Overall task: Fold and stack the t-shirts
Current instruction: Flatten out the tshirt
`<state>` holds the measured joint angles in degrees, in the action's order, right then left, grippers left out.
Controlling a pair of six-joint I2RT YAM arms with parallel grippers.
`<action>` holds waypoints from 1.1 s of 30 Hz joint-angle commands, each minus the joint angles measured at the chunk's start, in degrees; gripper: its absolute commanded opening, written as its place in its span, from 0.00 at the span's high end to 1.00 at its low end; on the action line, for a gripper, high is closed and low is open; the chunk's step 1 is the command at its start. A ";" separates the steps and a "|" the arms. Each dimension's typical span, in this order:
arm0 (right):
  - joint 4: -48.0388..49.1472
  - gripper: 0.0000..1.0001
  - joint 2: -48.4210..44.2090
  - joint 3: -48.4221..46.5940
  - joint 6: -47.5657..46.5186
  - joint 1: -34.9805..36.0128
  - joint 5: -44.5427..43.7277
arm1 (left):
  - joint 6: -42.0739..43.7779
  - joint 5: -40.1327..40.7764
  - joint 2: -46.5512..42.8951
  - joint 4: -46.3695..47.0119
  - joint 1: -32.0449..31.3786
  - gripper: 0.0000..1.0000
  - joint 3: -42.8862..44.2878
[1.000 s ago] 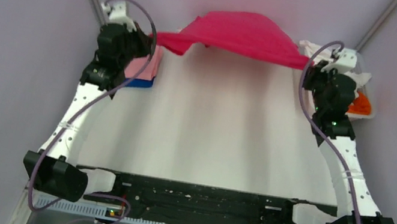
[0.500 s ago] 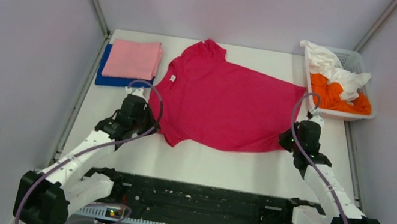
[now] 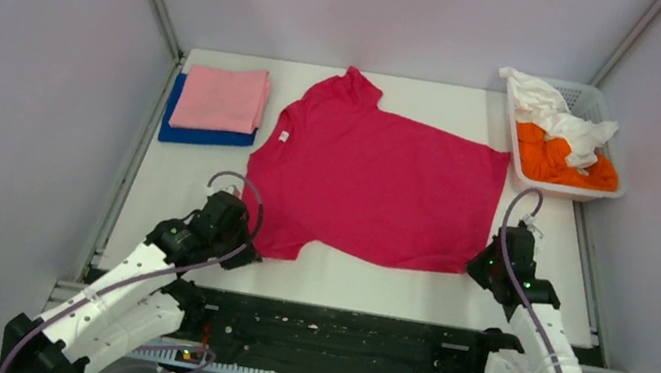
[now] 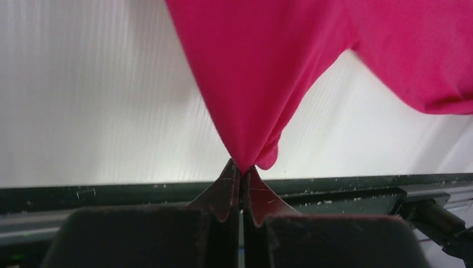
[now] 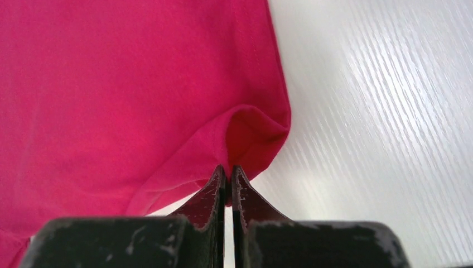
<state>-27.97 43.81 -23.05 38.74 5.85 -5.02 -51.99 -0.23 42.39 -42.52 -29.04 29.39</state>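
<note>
L pincer (image 4: 241, 170) & R pincer (image 5: 228, 170) both clamped on magenta-red t-shirt (image 3: 387, 186) edges

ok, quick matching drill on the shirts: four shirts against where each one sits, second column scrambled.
1 magenta t-shirt
2 light pink t-shirt
3 royal blue t-shirt
4 orange t-shirt

A in the basket
B spread out on the table
C bottom of the folded stack
D top of the folded stack

Pairs: 1-B, 2-D, 3-C, 4-A
</note>
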 commanded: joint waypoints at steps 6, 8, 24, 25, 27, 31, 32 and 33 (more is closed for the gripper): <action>-14.50 1.00 -2.60 -7.28 5.55 -0.39 -2.31 | -7.42 -2.47 -4.30 -20.14 -2.90 1.00 3.35; -15.56 1.00 -2.93 -7.49 6.25 -0.40 -2.56 | -7.15 -2.33 -3.85 -22.73 -2.93 1.00 3.67; -18.52 0.01 -3.77 -16.98 2.75 -0.34 -9.15 | 5.42 -0.71 4.66 -18.62 -5.30 0.01 23.81; -15.91 0.01 -3.73 -17.39 1.08 -0.33 -9.13 | 6.23 1.28 5.98 -13.90 -5.25 0.01 24.02; -9.84 0.01 -2.31 -17.34 -1.65 -0.39 -6.99 | 8.31 4.81 10.74 -4.67 -5.09 0.01 24.65; 1.78 0.01 10.26 -19.56 -7.05 -0.32 0.05 | 12.23 7.88 28.54 5.60 -2.27 0.01 33.76; 3.66 0.01 14.13 -20.58 -7.96 -0.36 0.73 | 13.19 8.82 33.84 6.32 -1.18 0.01 37.33; 5.45 0.01 18.25 -21.67 -8.46 -0.38 0.78 | 14.63 10.09 38.74 6.65 -0.18 0.01 40.92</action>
<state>-35.57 48.88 -40.18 36.40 5.82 -8.69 -43.44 3.46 65.67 -48.12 -32.38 60.18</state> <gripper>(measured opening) 0.985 0.989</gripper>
